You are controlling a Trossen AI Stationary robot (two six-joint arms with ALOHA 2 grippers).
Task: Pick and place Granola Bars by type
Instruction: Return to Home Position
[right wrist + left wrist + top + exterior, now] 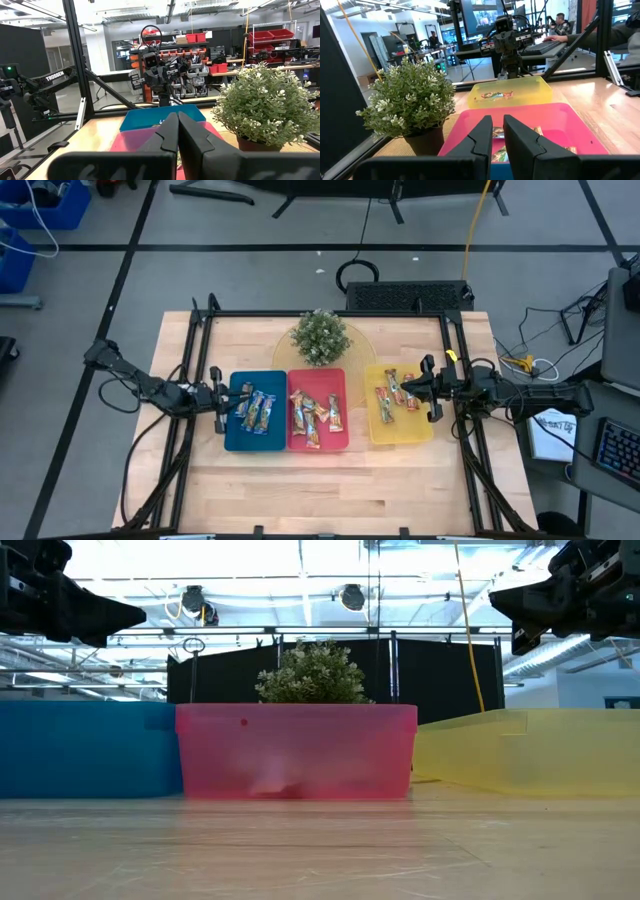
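Draw the slightly parted left pincer [236, 402] and the closed right pincer [409, 388], both empty, straight away from the red tray [318, 371]

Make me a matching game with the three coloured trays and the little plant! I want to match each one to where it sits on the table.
Things:
1. blue tray
2. red tray
3. yellow tray
4. plant

Places:
A. in the middle of the row of trays
B. at the end of the row by the right gripper
C. behind the red tray, toward the table's far edge
D. at the end of the row by the left gripper

Right pairs: 1-D, 2-A, 3-B, 4-C.
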